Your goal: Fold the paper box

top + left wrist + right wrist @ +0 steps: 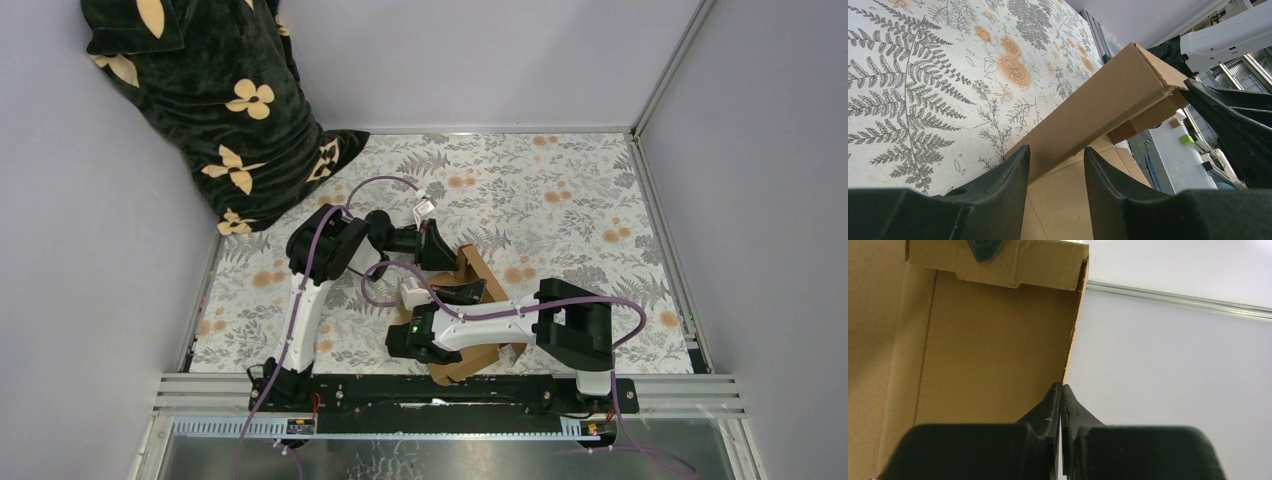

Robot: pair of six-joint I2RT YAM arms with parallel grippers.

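Observation:
The paper box (481, 268) is brown cardboard, partly folded, lying mid-table between the arms and largely covered by the right arm. In the left wrist view one long wall of the paper box (1098, 105) stands raised over its flat base panel. My left gripper (1055, 150) is open, its fingertips set at that wall's near end; from above the left gripper (437, 252) sits at the box's back corner. My right gripper (1062, 386) is shut, its tips meeting the free edge of an upright panel of the box (988, 350). In the top view the right gripper (468, 292) lies over the box.
A dark cloth with cream flowers (210, 100) is heaped in the back left corner. The table cover (560, 190) is a fern and flower print, fenced by grey walls and a metal rail (660, 230). Purple cables (380, 185) loop above the arms.

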